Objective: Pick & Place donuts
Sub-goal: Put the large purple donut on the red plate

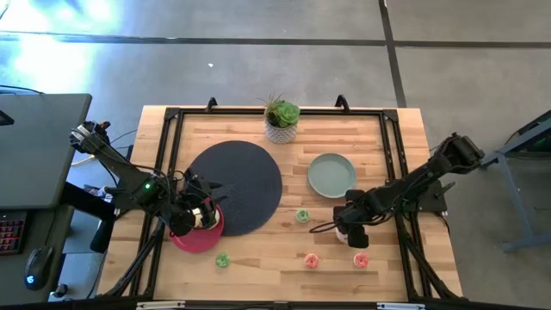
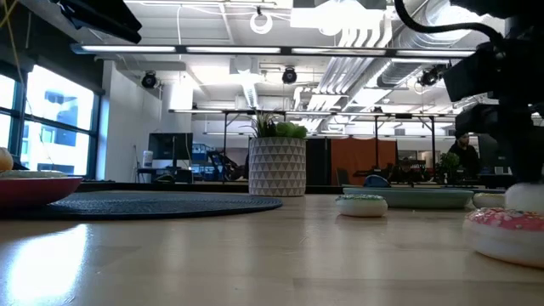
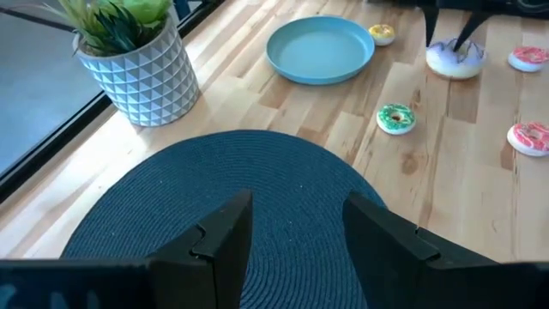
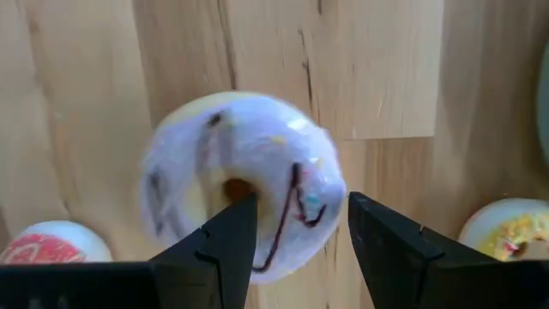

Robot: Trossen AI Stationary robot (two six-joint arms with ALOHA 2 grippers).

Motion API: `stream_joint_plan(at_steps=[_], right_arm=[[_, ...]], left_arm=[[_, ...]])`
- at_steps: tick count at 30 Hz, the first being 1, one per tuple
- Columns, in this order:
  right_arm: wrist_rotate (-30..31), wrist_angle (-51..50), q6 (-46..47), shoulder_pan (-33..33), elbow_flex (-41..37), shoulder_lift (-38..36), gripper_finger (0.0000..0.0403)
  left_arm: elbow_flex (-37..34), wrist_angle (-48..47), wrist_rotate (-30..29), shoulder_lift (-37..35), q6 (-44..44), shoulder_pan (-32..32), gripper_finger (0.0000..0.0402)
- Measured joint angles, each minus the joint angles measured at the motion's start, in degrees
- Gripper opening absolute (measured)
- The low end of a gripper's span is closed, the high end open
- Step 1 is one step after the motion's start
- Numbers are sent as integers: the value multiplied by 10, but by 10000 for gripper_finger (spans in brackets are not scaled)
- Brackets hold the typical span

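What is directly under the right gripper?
Under the right gripper, open, sits a white-iced donut on the bare wooden table. One of its fingers covers part of the donut.

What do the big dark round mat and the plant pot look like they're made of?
The mat looks like woven or braided cord, matte dark blue-grey: fine concentric ribbing runs round it. The plant pot looks like hard white ceramic or moulded plastic, with a raised triangle relief and a smooth surface; which of the two cannot be told.
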Motion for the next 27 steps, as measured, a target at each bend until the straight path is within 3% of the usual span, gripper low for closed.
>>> stream_joint_plan(at_steps=[10, 18, 23, 27], right_arm=[[-3, 63, 13, 0, -51, 0, 163], [1, 112, 18, -1, -22, 1, 75], [95, 260, -20, -19, -4, 1, 14], [246, 476, -136, -41, -4, 7, 17]], left_arm=[[0, 0, 0, 0, 0, 0, 175], [0, 0, 1, -1, 1, 0, 175], [0, -1, -17, -18, 28, 0, 175], [0, -1, -61, -32, 47, 0, 175]])
